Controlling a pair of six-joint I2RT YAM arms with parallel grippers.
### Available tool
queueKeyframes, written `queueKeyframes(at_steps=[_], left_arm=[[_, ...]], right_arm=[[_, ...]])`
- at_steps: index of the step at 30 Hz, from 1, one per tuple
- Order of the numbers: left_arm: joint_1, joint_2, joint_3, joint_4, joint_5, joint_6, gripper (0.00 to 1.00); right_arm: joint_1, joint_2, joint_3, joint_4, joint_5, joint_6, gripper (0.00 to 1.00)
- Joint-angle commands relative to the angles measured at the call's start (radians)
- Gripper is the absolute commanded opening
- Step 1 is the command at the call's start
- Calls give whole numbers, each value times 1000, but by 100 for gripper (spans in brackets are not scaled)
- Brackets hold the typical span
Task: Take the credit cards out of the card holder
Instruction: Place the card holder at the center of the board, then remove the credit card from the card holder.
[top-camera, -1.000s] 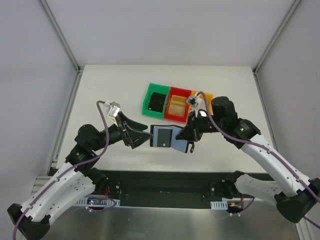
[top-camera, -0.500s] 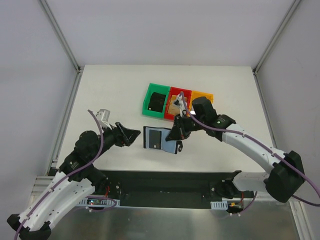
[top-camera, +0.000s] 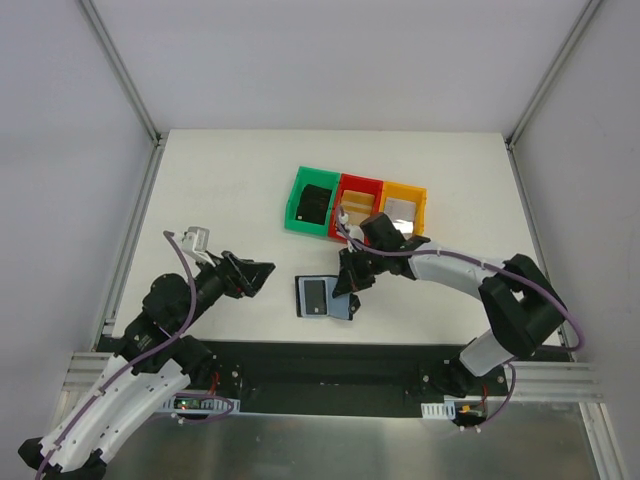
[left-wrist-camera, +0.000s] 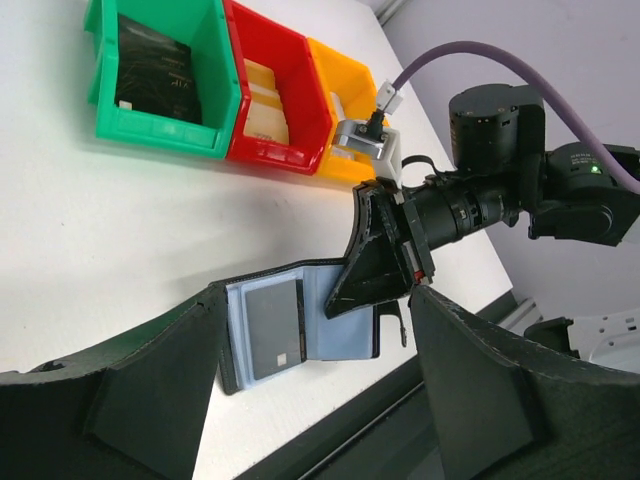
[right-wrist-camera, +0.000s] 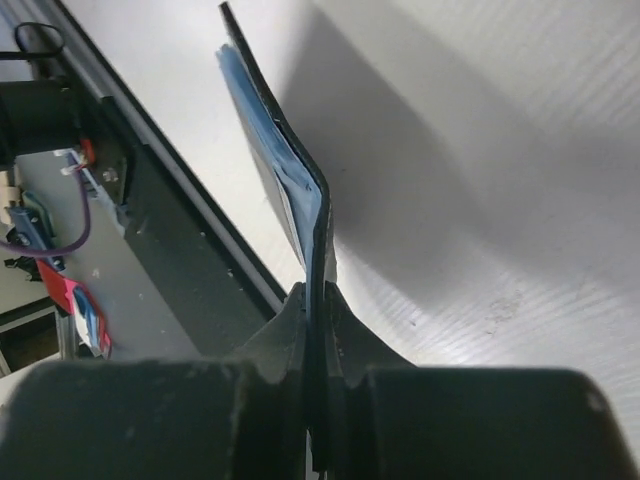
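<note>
Two arms reach over the white surface from the near edge. On the left, the left pincer hangs released, its fingers spread wide and aimed rightward at the card holder, close to it but not touching. The card holder is spread open near the front edge of the surface, just in front of the bins, grey-blue lining facing up. A dark card sits in the pocket of its left half. The right half tilts up into the right pincer, which is clenched tight on that flap; the right wrist view shows the black cover edge-on, pinched between the fingers. Whether the left half rests on the surface I cannot tell. Behind, in a row, stand a green bin holding a black object, a red bin and a yellow bin.
</note>
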Motion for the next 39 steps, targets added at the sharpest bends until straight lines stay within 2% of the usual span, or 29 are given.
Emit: queueKeyframes(at_steps=[1,10,12,16,20,24,29,33,37,39], left_arm=[[-5,19,-5,10,15,-12,73],[-5,39,-3,11,5,-2,74],[-5,46,-8,13,6,-7,74],[-5,57,-8,22,18,-9,75],[-5,62,-2,28,34,-6,75],[-5,65,3,27,40,2,76],[-5,89,-6,31,49,1,75],[-5,115,-15,54,63,-6,75],[-5,143,-32,96,78,-15,75],[-5,155,-37,107,84,-24,74]], right_arm=[[-4,16,-12,83,47,3,0],[-39,10,-43,37,145,-17,1],[-44,5,-52,28,159,-26,12],[-54,-10,-63,8,191,-38,44],[-76,-43,-63,-37,234,-49,57],[-94,-119,-46,-124,309,-72,60],[-71,-315,9,-294,483,-99,60],[82,-443,72,-369,563,-126,63],[283,-376,134,-408,605,-106,61],[352,-298,134,-388,648,-87,51]])
